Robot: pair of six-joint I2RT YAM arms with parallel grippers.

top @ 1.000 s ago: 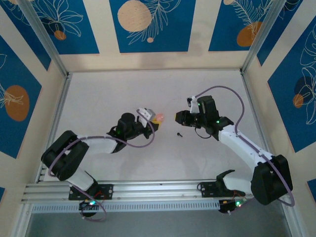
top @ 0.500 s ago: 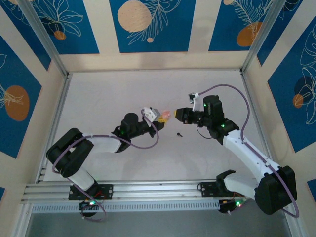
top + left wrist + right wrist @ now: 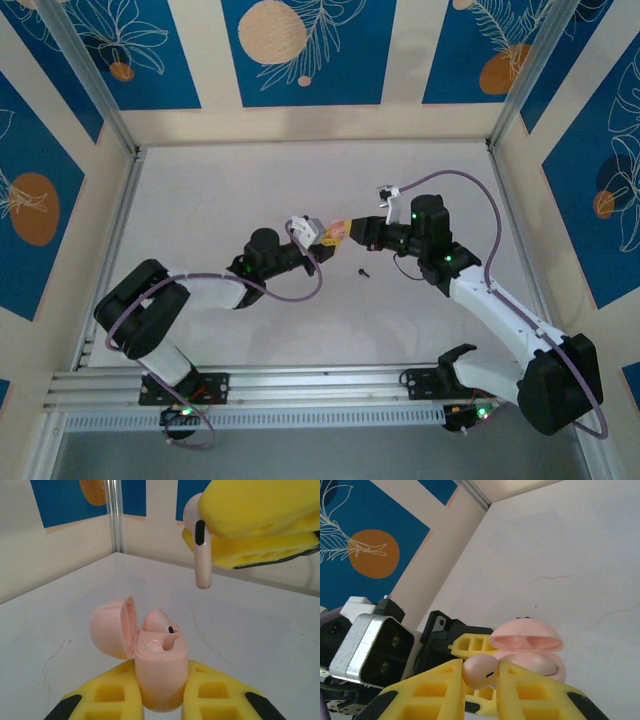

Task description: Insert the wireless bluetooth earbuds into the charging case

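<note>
Left arm is held up above the worktop, reaching toward centre. Left fingers are clenched on the pink charging case, its lid flipped open and 1 earbud seated inside. Small black bit lies on the worktop nearby. Right arm reaches in from the right. Right fingers pinch the 2nd earbud, stem down, above the case and apart from it.

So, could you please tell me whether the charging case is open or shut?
Open: the charging case, clamped in the left hand, has its lid swung back, and one earbud sits in a socket inside.
</note>
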